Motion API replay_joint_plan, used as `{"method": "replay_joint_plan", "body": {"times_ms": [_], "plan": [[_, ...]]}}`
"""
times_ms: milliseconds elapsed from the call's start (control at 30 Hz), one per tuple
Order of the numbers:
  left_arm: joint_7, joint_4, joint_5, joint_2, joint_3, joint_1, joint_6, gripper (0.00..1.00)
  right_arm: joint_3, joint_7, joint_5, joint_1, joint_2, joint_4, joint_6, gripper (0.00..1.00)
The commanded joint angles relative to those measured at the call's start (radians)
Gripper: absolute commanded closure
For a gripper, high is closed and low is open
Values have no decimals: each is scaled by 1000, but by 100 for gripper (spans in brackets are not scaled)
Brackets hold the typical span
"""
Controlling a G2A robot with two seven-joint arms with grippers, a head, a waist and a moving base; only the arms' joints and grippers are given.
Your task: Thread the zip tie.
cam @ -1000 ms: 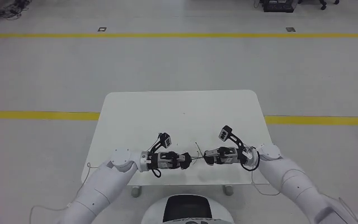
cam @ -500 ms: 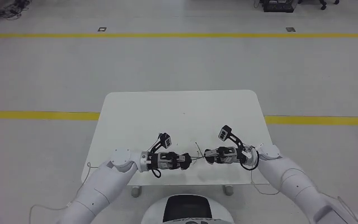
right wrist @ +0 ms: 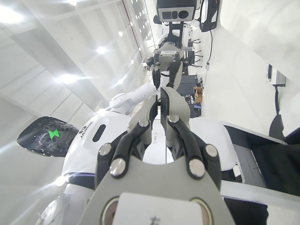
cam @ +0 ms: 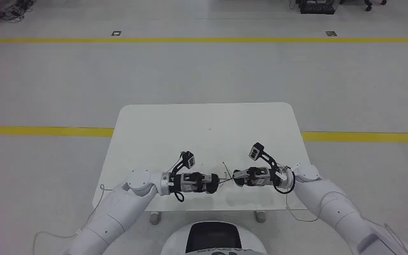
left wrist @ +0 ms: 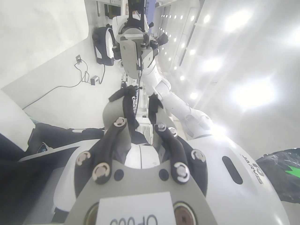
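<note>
Clamping the zip tie [cam: 225,171] over the surface [cam: 204,127], right fingers [right wrist: 165,104] are, I reckon, risking buckling its tail if misaligned.

Pale grey floor [cam: 204,70] carried two yellow lines [cam: 191,40]. White table [cam: 146,127] stood mid-floor. Ceiling lights [left wrist: 248,92] glared overhead. Cable [left wrist: 58,87] trailed across floor.

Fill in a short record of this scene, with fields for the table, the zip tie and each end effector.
table: white, rounded corners
right end effector: shut on the zip tie
left end effector: points at the right one, nearly meeting it
zip tie: thin, dark, sticks out from between the two, over the table's near half
</note>
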Motion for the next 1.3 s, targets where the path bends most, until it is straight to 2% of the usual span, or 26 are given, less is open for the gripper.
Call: {"method": "replay_joint_plan", "body": {"times_ms": [0,133,533,633,867,933,1133,1267], "plan": [[23,-3,3,0,2,1,7,0,0,0,1,0,-1,1,0,100],[56,-7,12,2,3,2,16,0,-3,0,8,0,-3,4,0,100],[58,-7,13,2,3,2,17,0,-6,0,7,3,-4,8,0,100],[123,-24,18,-1,10,7,19,0,11,-37,15,-15,-4,-18,0,100],[286,-52,24,-13,34,21,4,0,71,-41,47,-58,-9,-41,0,100],[295,-54,31,-14,37,19,-1,0,83,-72,6,-60,-11,-41,0,100],[295,-54,31,-14,37,19,-1,0,83,-72,6,-60,-11,-41,0,100],[323,-66,41,-16,50,24,13,0,87,-114,-9,-73,-13,-70,14,100]]}}
